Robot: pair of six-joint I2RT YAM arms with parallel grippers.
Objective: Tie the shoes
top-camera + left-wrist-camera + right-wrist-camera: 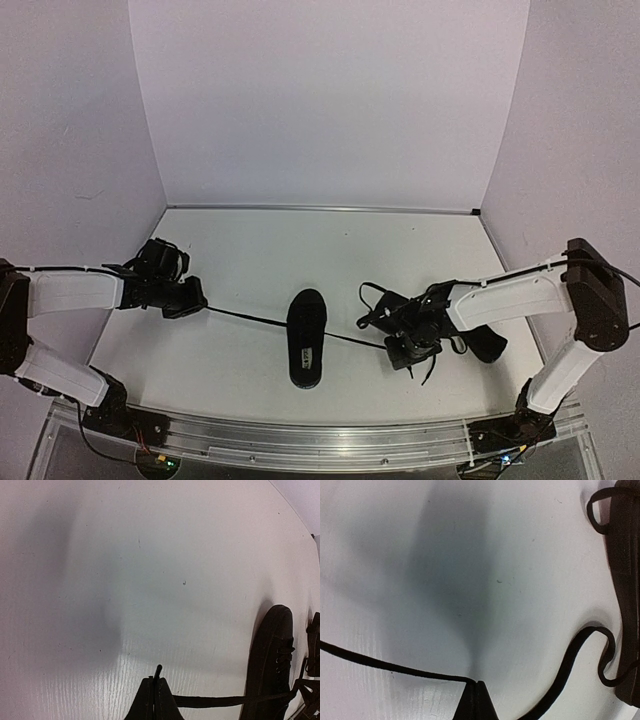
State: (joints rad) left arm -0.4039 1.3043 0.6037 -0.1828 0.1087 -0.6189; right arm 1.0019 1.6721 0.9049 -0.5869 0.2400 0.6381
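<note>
Both grippers are fully closed, each pinching lace. Left gripper (188, 298) sits out at the left side of the table (250, 250), fingers pressed flat together on a thin black lace (215, 700); a short tail pokes up past the fingertips in the left wrist view. From that pinch the lace runs taut off to the gripper's right and reaches the centre shoe (307, 340). That shoe lies well apart from the left gripper, sole down, toe pointing away from the arm bases, pale insole label showing. In the left wrist view it sits at the right edge, ahead-right of the fingertips, not touching them. Right gripper (405, 348) is on the far side of the centre shoe, near it but apart, also clamped on lace; from above, a line of lace runs from the centre shoe across to it. Right wrist view: one strand comes in from the left edge straight to the fingertips, another curls off to the right in an S-bend to the second shoe (625, 590), which fills the right edge close beside the gripper. From above the second shoe is mostly hidden under the right arm (510, 290), only a dark end showing just right of the gripper. Can't tell which shoe owns the strand in the right gripper's pinch.
</note>
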